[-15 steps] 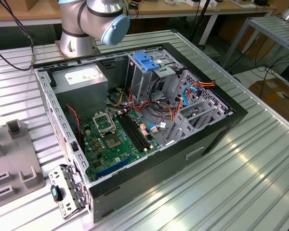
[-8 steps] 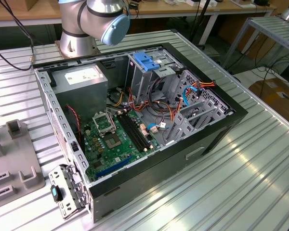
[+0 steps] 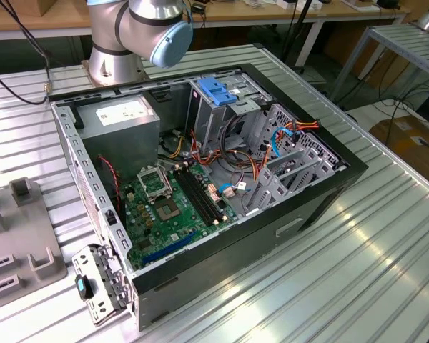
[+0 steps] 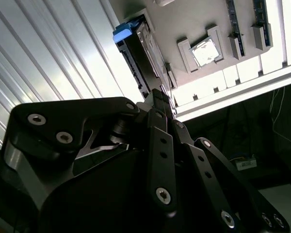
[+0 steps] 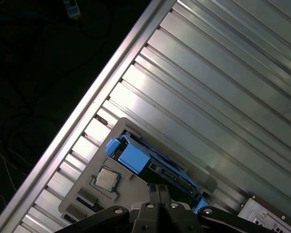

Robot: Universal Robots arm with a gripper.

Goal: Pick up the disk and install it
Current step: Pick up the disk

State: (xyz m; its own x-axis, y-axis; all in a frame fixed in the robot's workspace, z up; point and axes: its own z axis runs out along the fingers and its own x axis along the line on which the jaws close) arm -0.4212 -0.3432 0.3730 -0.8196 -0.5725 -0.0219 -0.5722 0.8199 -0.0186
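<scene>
**Desk:** So, where is the disk [image 5: 136, 156] in this frame?

**Photographer:** Standing on edge in a slot of the grey holder [image 4: 184, 22], which sits on the ribbed metal table [image 5: 208, 97] close to the table's edge. In the first wrist view its bright blue frame faces the camera. In the second wrist view the disk [image 4: 138, 58] runs away from the lens, with a blue corner at the far end.

**Desk:** And the gripper [image 5: 158, 187]?

**Photographer:** Poised well above the disk. Its two black fingers are drawn together, with no real gap and nothing seen between them (the tips do not touch the blue frame).

**Desk:** Anything else in the holder?

**Photographer:** A square silver chip [image 5: 105, 178], flat in its own pocket just beside the disk.

**Desk:** The exterior view?

**Photographer:** An open computer case [image 3: 322, 193] lies on its side on the ribbed table, with the robot arm [image 3: 139, 28] rising behind it. Inside are a green circuit board [image 3: 171, 211], a grey box [image 3: 118, 118] with a white label, and a blue bracket [image 3: 218, 89] atop the metal drive cage [image 3: 204, 118].
</scene>
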